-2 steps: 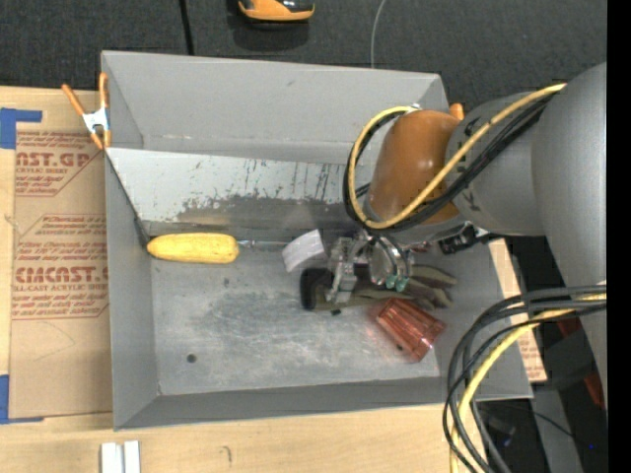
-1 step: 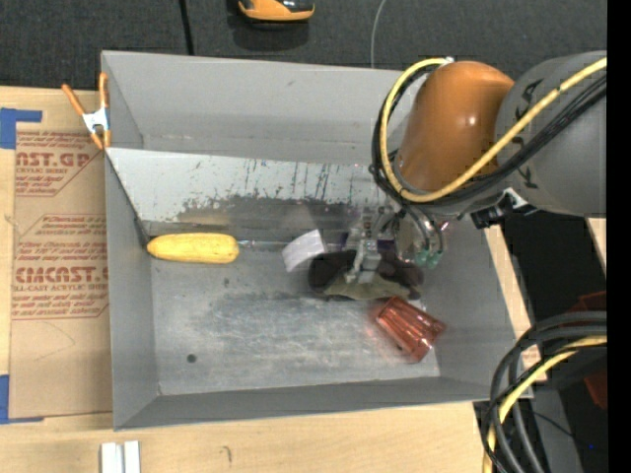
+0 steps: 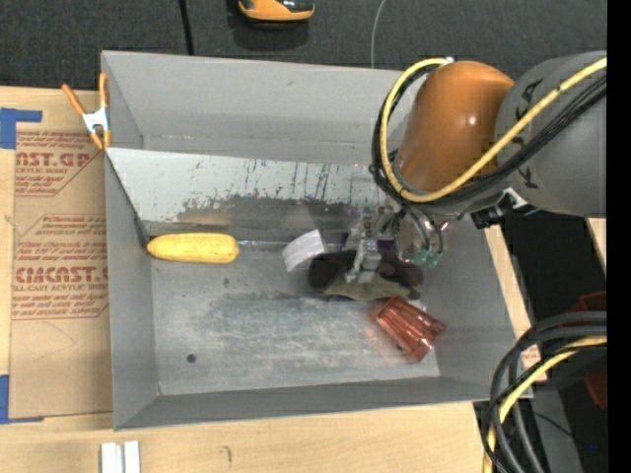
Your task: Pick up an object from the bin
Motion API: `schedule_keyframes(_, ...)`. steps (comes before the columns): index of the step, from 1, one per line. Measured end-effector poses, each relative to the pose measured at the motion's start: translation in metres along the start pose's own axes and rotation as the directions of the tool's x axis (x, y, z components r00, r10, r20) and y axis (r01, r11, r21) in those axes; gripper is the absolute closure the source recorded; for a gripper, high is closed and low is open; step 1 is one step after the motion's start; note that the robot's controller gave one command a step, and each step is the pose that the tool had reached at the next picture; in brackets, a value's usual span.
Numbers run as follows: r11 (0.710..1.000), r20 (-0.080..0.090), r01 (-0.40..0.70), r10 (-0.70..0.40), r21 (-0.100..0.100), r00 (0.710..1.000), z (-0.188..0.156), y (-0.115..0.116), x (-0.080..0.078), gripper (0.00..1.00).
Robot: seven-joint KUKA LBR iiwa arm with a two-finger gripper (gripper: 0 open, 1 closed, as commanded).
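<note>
The gripper (image 3: 380, 256) is at three o'clock in the bin (image 3: 246, 106), over a clump of a black lump (image 3: 330, 267), a white slip (image 3: 301, 251) and an olive scrap (image 3: 360, 289); whether its claw is spread or pressed together cannot be told. A grasp there could snag two things at once, or nudge the red ribbed piece (image 3: 406, 326) at five o'clock. No writing is legible on these, nor on the yellow cob (image 3: 193, 248) at nine o'clock.

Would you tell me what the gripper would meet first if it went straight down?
Probably the small dark heap directly under the gripper, beside the white piece; depth is unclear, so it may already touch it.
</note>
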State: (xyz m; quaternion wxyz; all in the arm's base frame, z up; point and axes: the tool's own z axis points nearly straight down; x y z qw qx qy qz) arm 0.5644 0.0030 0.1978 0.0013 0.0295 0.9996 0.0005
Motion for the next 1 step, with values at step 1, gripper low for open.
schedule_keyframes(1,1.0,-0.007,-0.023,0.023,0.0,1.0,-0.0501,0.0065,0.005,1.0)
